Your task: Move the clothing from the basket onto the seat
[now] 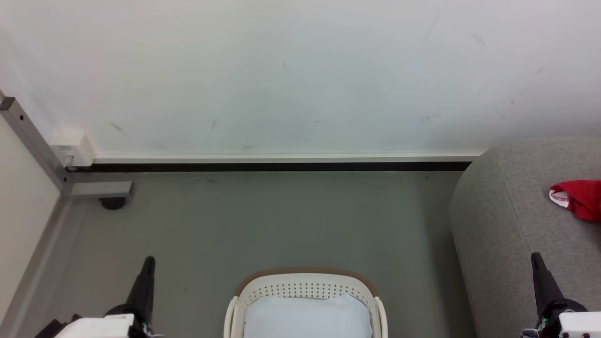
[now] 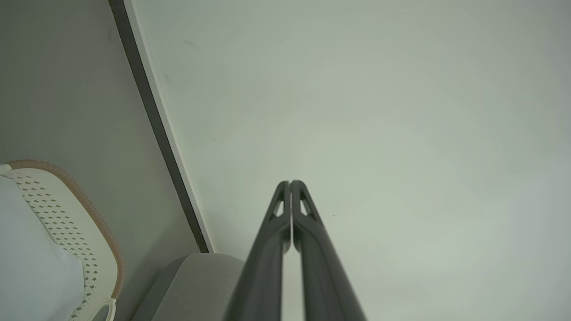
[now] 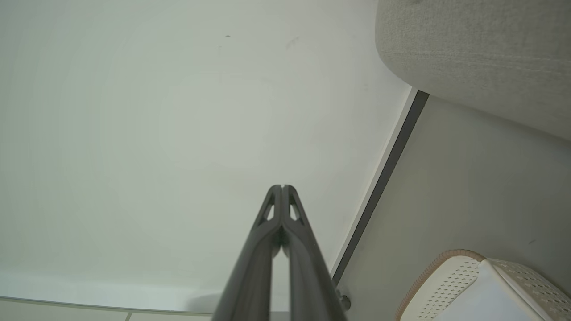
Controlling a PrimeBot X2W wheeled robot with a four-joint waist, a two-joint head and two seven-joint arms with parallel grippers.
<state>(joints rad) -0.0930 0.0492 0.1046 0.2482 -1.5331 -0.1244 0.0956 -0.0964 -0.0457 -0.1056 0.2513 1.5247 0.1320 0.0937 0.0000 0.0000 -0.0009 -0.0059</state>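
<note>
Red clothing (image 1: 580, 199) with a white band lies on the light-grey seat (image 1: 507, 225) at the right edge of the head view. The cream basket (image 1: 305, 285) with a brown rim stands on the floor at bottom centre, holding a pale blue-white cushion-like lining (image 1: 307, 317); no red shows inside it. My left gripper (image 1: 149, 259) is shut and empty, left of the basket, and points at the wall (image 2: 290, 183). Over the seat's front, my right gripper (image 1: 535, 256) is shut and empty too (image 3: 282, 187). The basket (image 2: 67, 218) (image 3: 464, 276) and seat (image 2: 196, 285) (image 3: 482, 49) show in both wrist views.
A white wall with a dark baseboard (image 1: 281, 166) runs behind the grey floor (image 1: 263, 220). At the left stand a metal frame leg (image 1: 33, 141) with a black foot (image 1: 112, 203) and a white box (image 1: 75, 148).
</note>
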